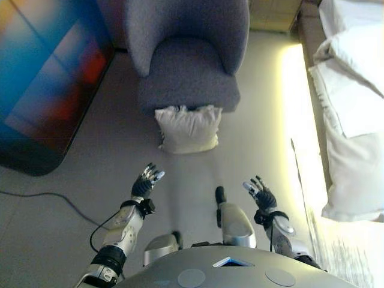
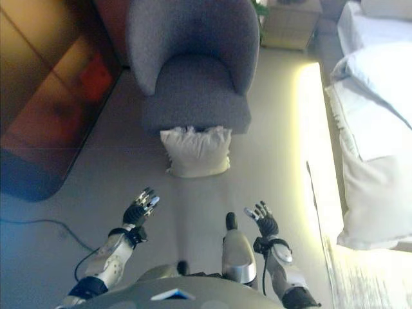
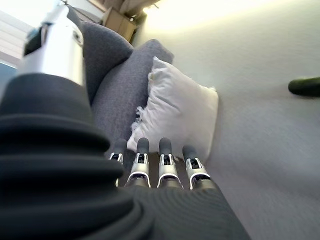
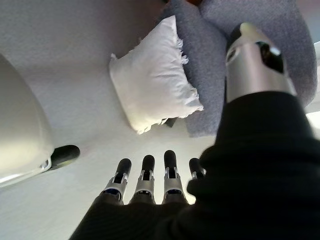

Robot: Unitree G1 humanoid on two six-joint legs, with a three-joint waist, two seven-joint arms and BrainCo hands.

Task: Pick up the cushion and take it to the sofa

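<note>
A white fringed cushion [image 1: 188, 128] stands on the floor, leaning against the front of a grey armchair [image 1: 187, 57]. It also shows in the left wrist view [image 3: 177, 110] and in the right wrist view [image 4: 152, 77]. My left hand [image 1: 146, 182] is open, held above the floor short of the cushion and to its left. My right hand [image 1: 260, 193] is open, held short of the cushion and to its right. Both hands are empty and apart from the cushion.
A bed with white bedding [image 1: 354, 114] runs along the right side. A dark panel with a glossy face [image 1: 45, 78] stands at the left. A wooden box [image 1: 273, 13] sits behind the armchair. Bare floor [image 1: 108, 150] lies between me and the cushion.
</note>
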